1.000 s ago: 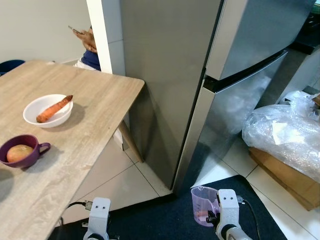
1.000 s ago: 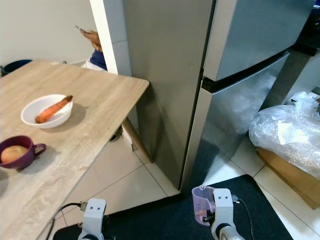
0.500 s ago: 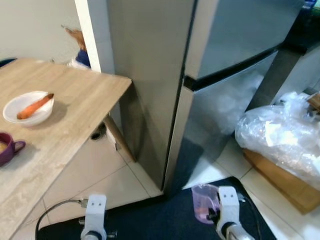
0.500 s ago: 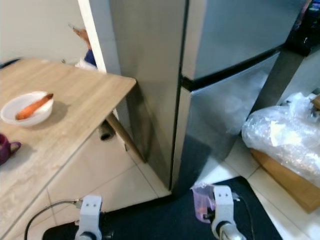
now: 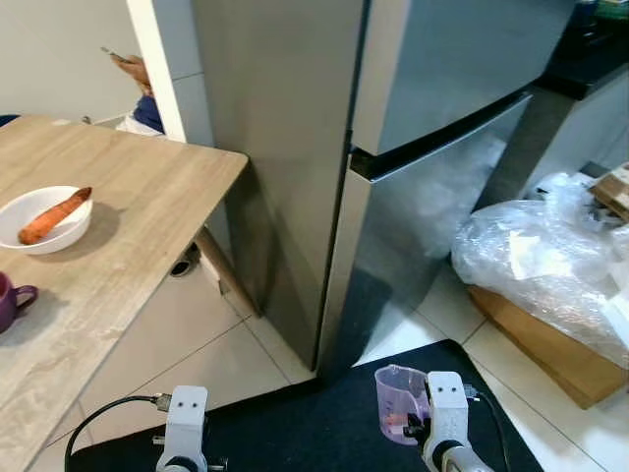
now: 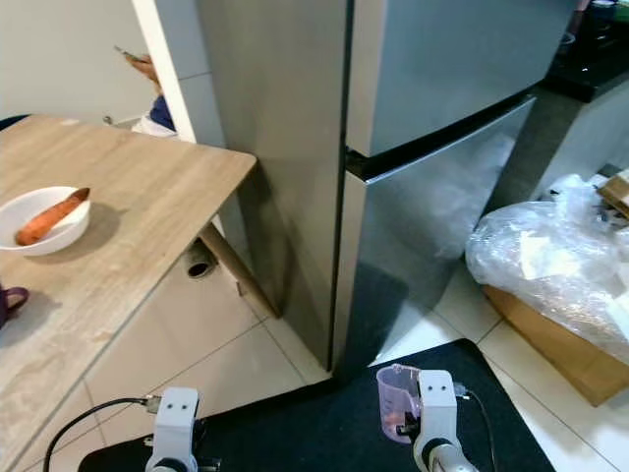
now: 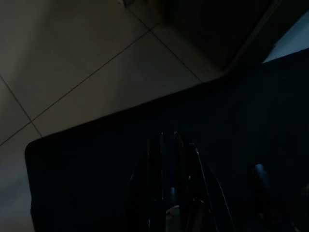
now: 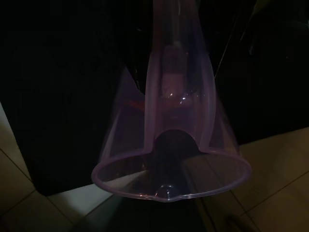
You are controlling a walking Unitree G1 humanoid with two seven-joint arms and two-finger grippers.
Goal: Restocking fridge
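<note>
Stainless-steel fridge stands ahead, both doors shut, dark seam between upper and lower door. Right gripper low at the bottom of the head view, over a dark mat on the tiled floor; it has hold of a clear purple measuring cup, upright, spout toward the robot's left. Right wrist view: cup seen along its length, rim nearest the camera, something small and reddish inside near the base, not identifiable; finger spread not measurable, but they grip the cup. Left arm hangs idle to the left over the mat edge, cable trailing off it; in the dim left wrist view its two black fingers lie close together, nearly touching, nothing between them. Wooden table to the robot's left, corner near the fridge side. On it: white bowl holding a carrot, and a purple mug cut by the frame edge. Right of the fridge: crumpled clear plastic bag resting on a flat cardboard box. Person's hand visible behind the white pillar beyond the table.
</note>
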